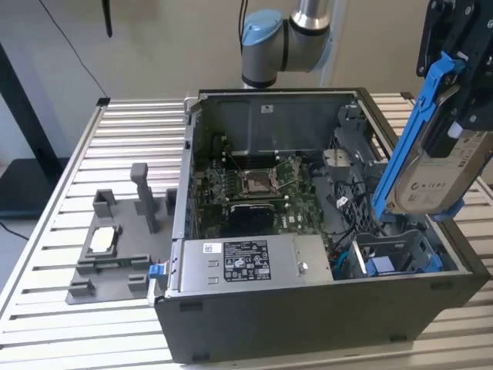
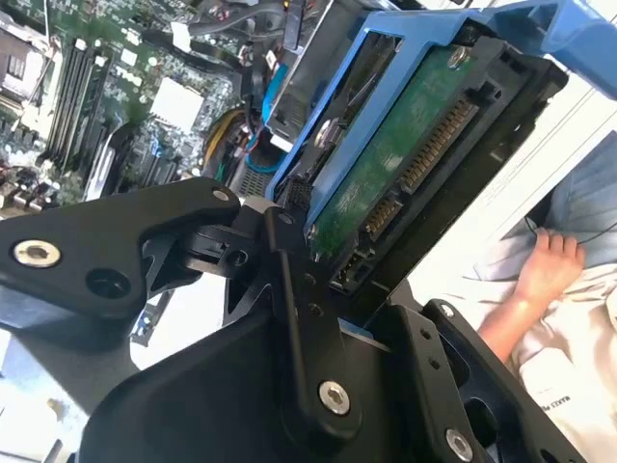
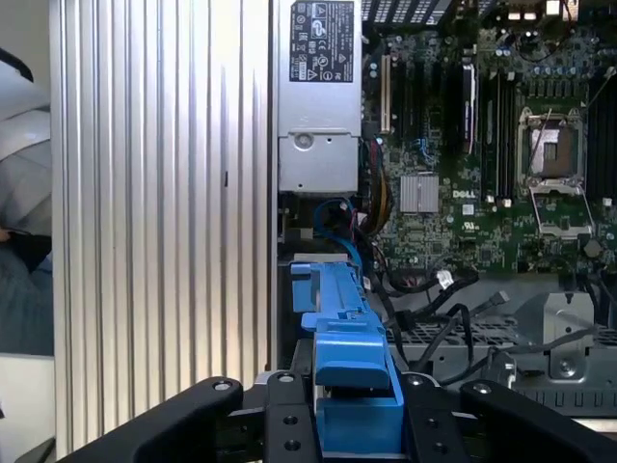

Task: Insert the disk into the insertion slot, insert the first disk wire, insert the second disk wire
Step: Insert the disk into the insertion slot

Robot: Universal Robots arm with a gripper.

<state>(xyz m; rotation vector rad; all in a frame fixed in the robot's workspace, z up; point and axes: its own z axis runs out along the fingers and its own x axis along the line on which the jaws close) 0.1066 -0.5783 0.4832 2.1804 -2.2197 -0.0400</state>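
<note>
Firmly clamped between its black fingers, the gripper (image 3: 352,429) pinches the blue carrier around the disk (image 1: 435,173). The disk hangs tilted, nearly on edge, above the open computer case (image 1: 308,316) at the exterior view's right, its white label turned outward. Below it, apart from it, sits the insertion slot (image 1: 397,245), a grey bay with blue tabs. Beside the bay lies the silver power-supply box (image 1: 246,260), with the motherboard (image 1: 262,189) beyond. In the second wrist view a person's hand (image 2: 549,268) rests off to the side.

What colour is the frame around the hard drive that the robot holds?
Bright blue. The carrier around the disk shows best in the second wrist view.
</note>
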